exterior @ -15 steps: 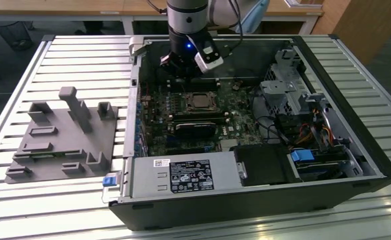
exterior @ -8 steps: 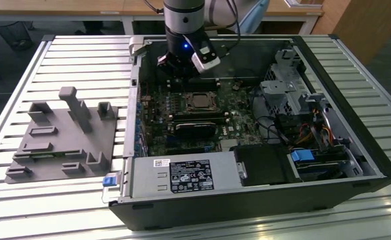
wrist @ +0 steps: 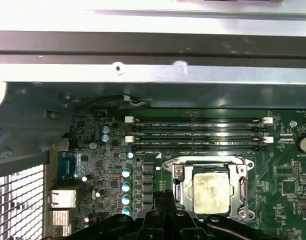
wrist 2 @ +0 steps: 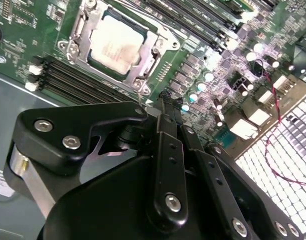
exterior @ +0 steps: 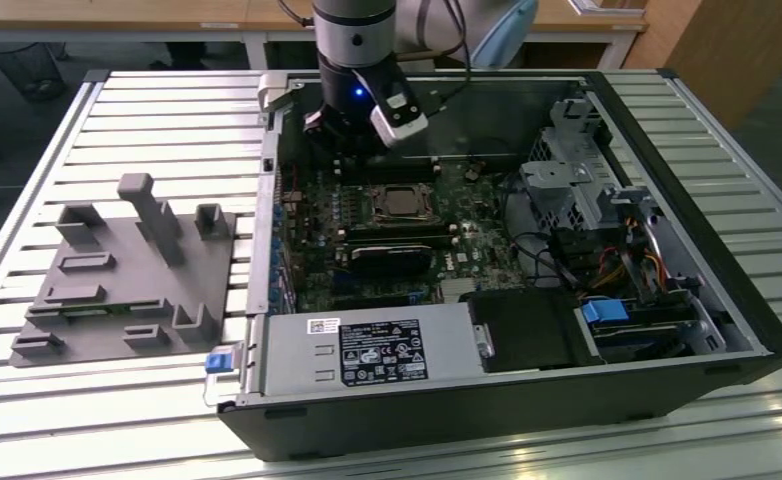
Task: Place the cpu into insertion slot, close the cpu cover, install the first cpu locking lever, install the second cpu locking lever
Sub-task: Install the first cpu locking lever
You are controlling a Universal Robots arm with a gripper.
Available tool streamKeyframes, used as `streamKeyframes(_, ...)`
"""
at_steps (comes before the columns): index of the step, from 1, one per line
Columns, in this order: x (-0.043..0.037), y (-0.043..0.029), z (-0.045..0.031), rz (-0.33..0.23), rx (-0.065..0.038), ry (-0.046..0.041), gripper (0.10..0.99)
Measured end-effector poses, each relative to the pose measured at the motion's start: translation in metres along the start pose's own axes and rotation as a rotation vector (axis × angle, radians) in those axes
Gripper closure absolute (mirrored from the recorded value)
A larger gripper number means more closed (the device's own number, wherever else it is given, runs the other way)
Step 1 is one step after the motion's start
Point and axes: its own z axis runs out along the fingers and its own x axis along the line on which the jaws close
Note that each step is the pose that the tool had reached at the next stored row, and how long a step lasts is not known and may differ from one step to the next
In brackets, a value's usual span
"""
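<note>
The cpu [exterior: 394,203] sits in the insertion slot [wrist: 178,186], so the risk I see is the gripper [wrist 2: 165,97] coming down off-target, slipping on that thin metal rim and raking the capacitors [wrist: 126,186] just beside the slot. The fingers look pinched together, holding nothing. In the exterior view the arm drops straight down into the case, with the gripper around 11 o'clock of the cpu.

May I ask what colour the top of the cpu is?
Dull silver metal; the cpu shows it best in the second wrist view.
</note>
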Motion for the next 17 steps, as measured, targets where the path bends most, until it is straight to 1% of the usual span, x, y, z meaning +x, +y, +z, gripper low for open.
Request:
streamKeyframes(4, 0.0068, -0.0001, -0.0002, 0.000, 0.000, 0.0000, 0.980)
streamKeyframes(6, 0.0079, 0.0011, -0.0001, 0.000, 0.000, -0.0001, 0.980)
streamKeyframes(11, 0.0089, 0.0082, 0.0003, 0.000, 0.000, 0.0000, 0.980)
streamKeyframes(17, 0.0116, 0.0143, 0.0007, 0.000, -0.001, 0.0001, 0.980)
